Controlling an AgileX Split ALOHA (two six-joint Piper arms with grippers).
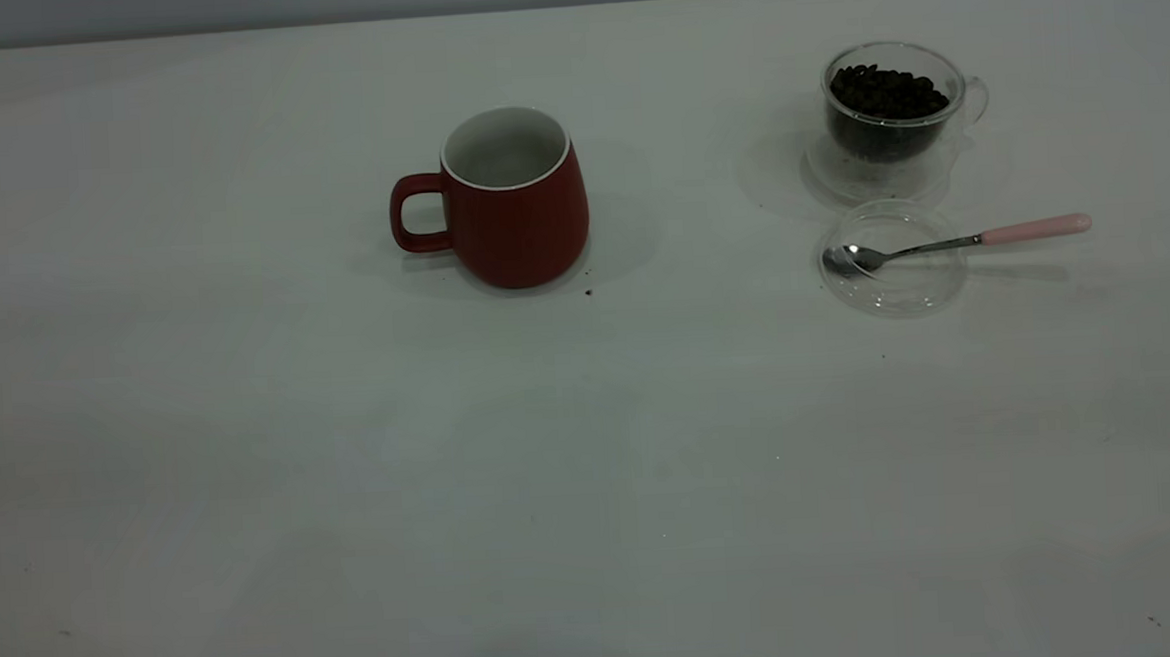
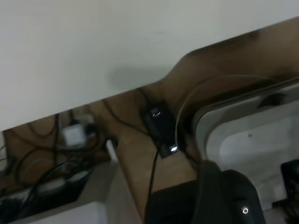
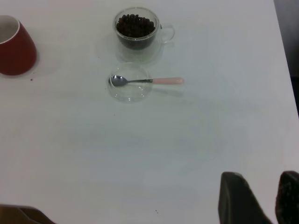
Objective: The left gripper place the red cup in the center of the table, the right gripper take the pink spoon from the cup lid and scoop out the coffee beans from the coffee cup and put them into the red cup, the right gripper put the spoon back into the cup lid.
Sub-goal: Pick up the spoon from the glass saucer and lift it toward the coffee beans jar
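- One red cup [image 1: 514,207]: rounded, matte, white inside, upright near the middle of the smooth white desk [image 1: 353,481].
- One clear glass coffee cup [image 1: 896,112] of dark beans [image 1: 885,92]; just in front, one clear round lid [image 1: 892,257] holding one spoon [image 1: 961,242] with a pink handle.
- Right hand [image 3: 259,200]: well apart from the spoon, fingers parted, empty.
- Left hand: cannot tell its state.

Lab bench; bare white table [image 1: 353,481]; tangled cables [image 2: 42,163] beneath
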